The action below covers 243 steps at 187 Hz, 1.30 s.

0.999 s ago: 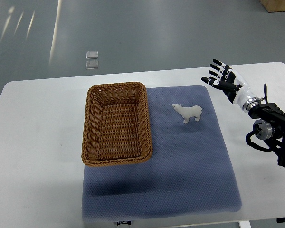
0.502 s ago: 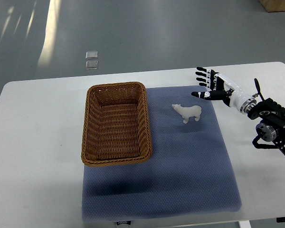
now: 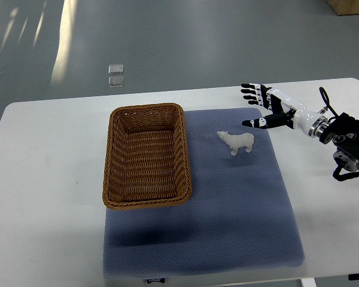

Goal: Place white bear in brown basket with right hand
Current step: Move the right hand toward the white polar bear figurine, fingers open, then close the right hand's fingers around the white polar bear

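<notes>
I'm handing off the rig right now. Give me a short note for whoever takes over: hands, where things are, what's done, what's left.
Right hand: open, fingers spread, holding nothing, just up and right of the white bear, not touching it.
Left hand: not in view.
White bear: standing on the blue mat, right of the brown basket, apart from it.
Brown basket: empty, on the mat's left part.
Done: hand brought near the bear.
Left: grasp the bear, carry it left, set it in the basket.
</notes>
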Available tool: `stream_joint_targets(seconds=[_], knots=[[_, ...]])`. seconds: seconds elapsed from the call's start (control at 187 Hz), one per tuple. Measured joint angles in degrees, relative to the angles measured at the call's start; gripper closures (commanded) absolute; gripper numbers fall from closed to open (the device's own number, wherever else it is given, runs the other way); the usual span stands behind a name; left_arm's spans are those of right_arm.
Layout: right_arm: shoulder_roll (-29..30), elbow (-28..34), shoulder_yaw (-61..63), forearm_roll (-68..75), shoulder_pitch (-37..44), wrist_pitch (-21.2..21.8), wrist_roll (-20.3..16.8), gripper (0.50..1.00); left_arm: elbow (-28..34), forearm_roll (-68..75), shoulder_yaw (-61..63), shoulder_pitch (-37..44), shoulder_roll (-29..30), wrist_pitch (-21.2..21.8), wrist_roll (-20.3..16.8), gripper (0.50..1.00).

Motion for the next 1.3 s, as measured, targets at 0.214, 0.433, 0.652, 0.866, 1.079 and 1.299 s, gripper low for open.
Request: stream_joint_targets(seconds=[0.214,0.433,0.652,0.866,1.079,1.299], knots=[[-0.3,1.1,-0.8,-10.7,0.2,0.0,0.1,0.581,0.0,0.0,0.0,0.0,0.0,0.0,0.0,0.500],[-0.2,1.2,-1.5,-15.9,0.2,-0.7,0.1,0.583,0.0,0.0,0.0,0.0,0.0,0.0,0.0,0.500],[-0.3,1.0,-4.0,-17.4,0.2,-2.1,0.1,0.599,0.0,0.0,0.0,0.0,0.0,0.0,0.0,0.500],[-0.3,0.8,-7.8,-17.7,0.5,-6.9,0.1,0.715,0.0,0.0,0.0,0.0,0.0,0.0,0.0,0.500],[-0.1,0.9,-8.2,-17.7,0.6,-8.4,0.1,0.738,0.0,0.0,-0.1,0.1,0.0,0.0,0.0,0.500],[0.0,1.0,-8.3,-17.8,1.6,-8.4,0.1,0.793,-0.1,0.0,-0.1,0.1,0.0,0.0,0.0,0.500]])
